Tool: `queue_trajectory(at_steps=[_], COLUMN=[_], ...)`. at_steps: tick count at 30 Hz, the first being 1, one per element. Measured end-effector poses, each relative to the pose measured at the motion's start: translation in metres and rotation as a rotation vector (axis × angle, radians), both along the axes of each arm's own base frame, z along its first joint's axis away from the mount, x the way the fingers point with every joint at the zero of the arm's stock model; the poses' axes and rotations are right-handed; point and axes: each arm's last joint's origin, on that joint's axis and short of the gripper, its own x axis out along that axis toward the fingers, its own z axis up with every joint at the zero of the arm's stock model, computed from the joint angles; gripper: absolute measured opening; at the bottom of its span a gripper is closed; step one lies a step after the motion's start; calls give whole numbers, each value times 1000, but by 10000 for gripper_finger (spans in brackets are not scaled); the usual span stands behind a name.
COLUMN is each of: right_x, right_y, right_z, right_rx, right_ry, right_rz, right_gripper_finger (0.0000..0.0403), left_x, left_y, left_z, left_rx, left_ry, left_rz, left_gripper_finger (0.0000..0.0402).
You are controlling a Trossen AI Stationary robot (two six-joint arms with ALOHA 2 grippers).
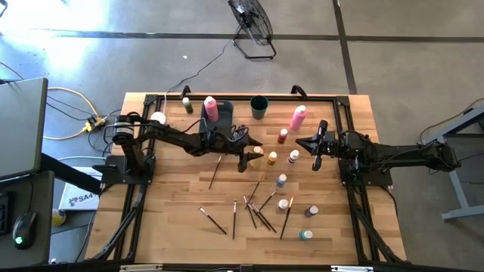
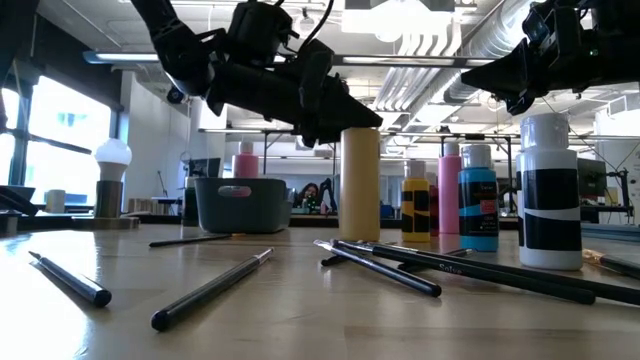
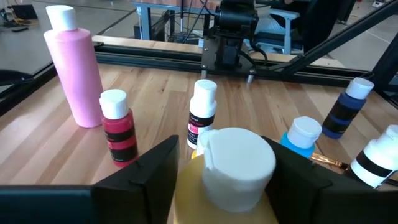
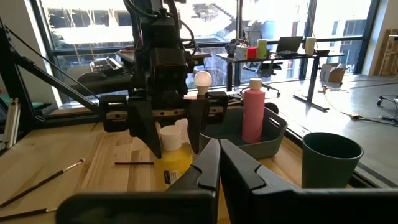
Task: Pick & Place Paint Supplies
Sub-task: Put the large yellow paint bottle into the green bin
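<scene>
A tall yellow squeeze bottle with a white cap stands upright on its base on the wooden table, near the middle. My left gripper reaches in level from the table's left and is open, one finger on each side of the bottle's top. My right gripper hangs shut and empty above the table, right of the bottle. Thin dark brushes lie flat toward the near edge. Small white-capped paint bottles stand around them. My left gripper has its fingers close against the two sides of the yellow bottle's shoulder and cap, coming level from the table's left. Whether they touch it, I cannot tell. The bottle stands upright on the table.
A grey bin at the far side holds a pink bottle. A dark green cup, another pink bottle and a red bottle stand nearby. A white knob on a tan base stands at the far left.
</scene>
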Motion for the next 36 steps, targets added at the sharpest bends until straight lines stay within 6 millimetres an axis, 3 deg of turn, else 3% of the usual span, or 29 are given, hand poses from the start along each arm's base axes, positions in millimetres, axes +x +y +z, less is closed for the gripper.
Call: queue_trajectory(at_steps=[10, 36], right_x=[0, 0], right_y=[0, 0], right_z=[0, 0], right_rx=[0, 0], right_ry=[0, 0], right_rz=[0, 0], right_gripper_finger=[3, 3], left_x=[0, 0], left_y=[1, 0], left_z=[0, 0], left_rx=[-4, -7], left_ry=[-1, 2], left_rz=[25, 2], left_gripper_finger=[150, 147])
